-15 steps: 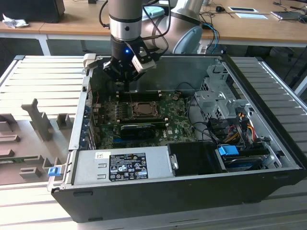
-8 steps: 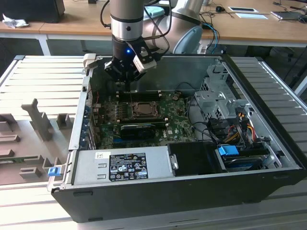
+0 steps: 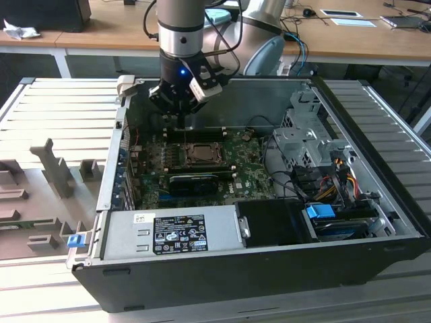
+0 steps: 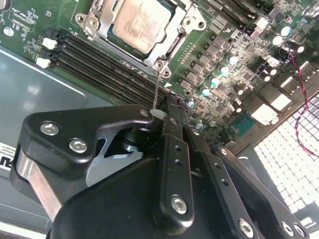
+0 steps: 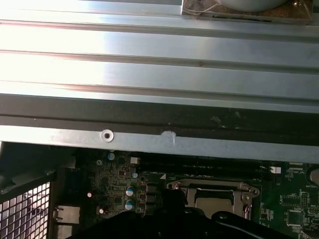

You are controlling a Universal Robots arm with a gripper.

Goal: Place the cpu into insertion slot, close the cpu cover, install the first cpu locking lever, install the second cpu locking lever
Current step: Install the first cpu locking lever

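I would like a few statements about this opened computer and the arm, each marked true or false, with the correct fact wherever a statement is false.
1. The cpu lies in the insertion slot. True.
2. The metal frame plate stands upright and open. False: the cpu cover lies flat around the cpu.
3. The arm's tool hangs over the labelled grey box at the front. False: the gripper is above the memory slots, next to the insertion slot and away from the power supply.
4. The computer case is open, with the motherboard in view. True.
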